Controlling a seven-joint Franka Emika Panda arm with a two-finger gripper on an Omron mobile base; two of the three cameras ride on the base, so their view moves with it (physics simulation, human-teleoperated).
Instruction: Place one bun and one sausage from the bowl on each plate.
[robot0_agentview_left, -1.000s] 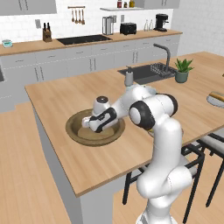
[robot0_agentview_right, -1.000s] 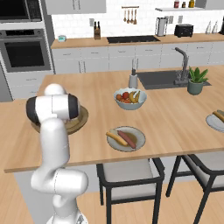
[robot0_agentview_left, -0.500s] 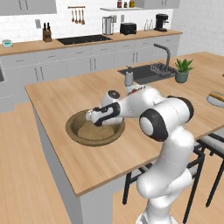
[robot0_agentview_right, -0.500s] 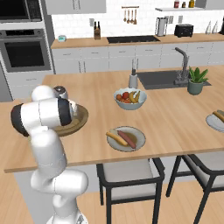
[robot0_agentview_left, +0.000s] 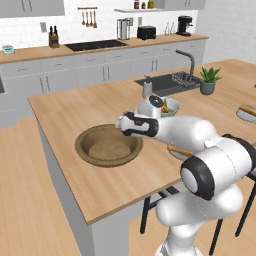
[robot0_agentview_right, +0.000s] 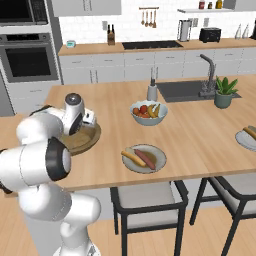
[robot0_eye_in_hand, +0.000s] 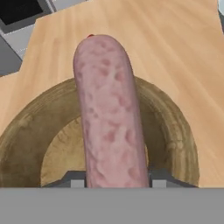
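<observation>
My gripper (robot0_eye_in_hand: 116, 180) is shut on a pinkish mottled sausage (robot0_eye_in_hand: 109, 109), which sticks out lengthwise from between the fingers. It hangs above the wide brown wooden bowl (robot0_eye_in_hand: 175, 140), whose floor shows bare wood. In the left base view the gripper (robot0_agentview_left: 120, 123) hovers over the right rim of the bowl (robot0_agentview_left: 95, 150). A grey plate (robot0_agentview_right: 157, 162) near the island's front edge carries a bun (robot0_agentview_right: 131, 156) and a sausage (robot0_agentview_right: 145, 159) side by side. A second plate (robot0_agentview_right: 245, 141) at the far right holds a bun (robot0_agentview_right: 249, 132).
A pale fruit bowl (robot0_agentview_right: 148, 113) stands behind the near plate. A soap bottle (robot0_agentview_right: 152, 91), a sink and a potted plant (robot0_agentview_right: 225, 91) are further back. Stools stand under the island's front edge. My own arm covers part of the wooden bowl in the right base view.
The gripper closed on the sausage inside the bowl and lifted it up. The hand swung from pointing down into the bowl to hanging level over its right rim.
</observation>
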